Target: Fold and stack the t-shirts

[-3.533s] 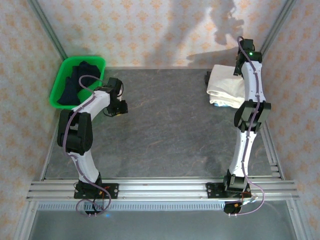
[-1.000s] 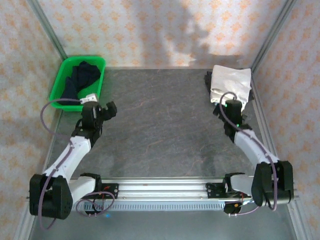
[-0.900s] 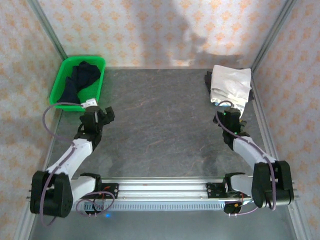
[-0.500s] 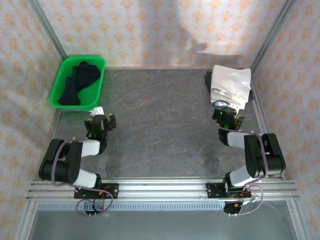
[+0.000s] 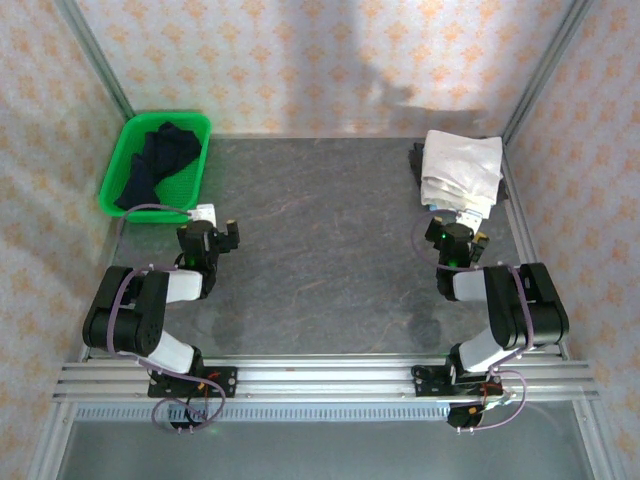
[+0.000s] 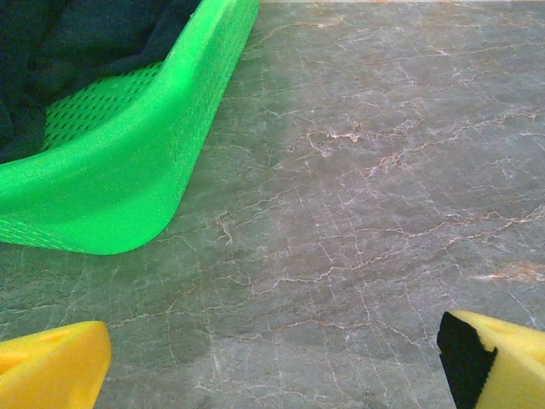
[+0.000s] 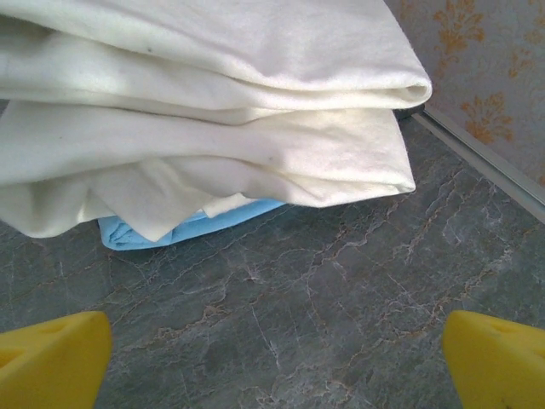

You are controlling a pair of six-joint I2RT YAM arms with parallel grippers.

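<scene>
You are keeping both arms folded back close to their bases at the near side of the table. Your left gripper is standing wide open and is gripping nothing. Its 2 yellow fingertips are showing at the bottom corners of the left wrist view, with bare grey stone lying between them. It is pointing toward the green basket, which is sitting near it but apart from it, at the far left corner of the table. Inside the basket, dark blue clothes are lying in a heap.

Your right gripper is also standing wide open and is carrying nothing. Its 2 yellow pads are sitting far apart at the bottom corners of the right wrist view. It is facing the t-shirts, which are lying near it without touching it. The t-shirts are resting as a folded cream pile at the far right corner of the table, close to the metal rail that is running along the foot of the patterned wall. At least 2 folded layers are showing, stacked, with their rounded fold edges turning toward the right. A light blue cloth is peeking out from under the bottom of the pile and is lying flat on the table.
</scene>
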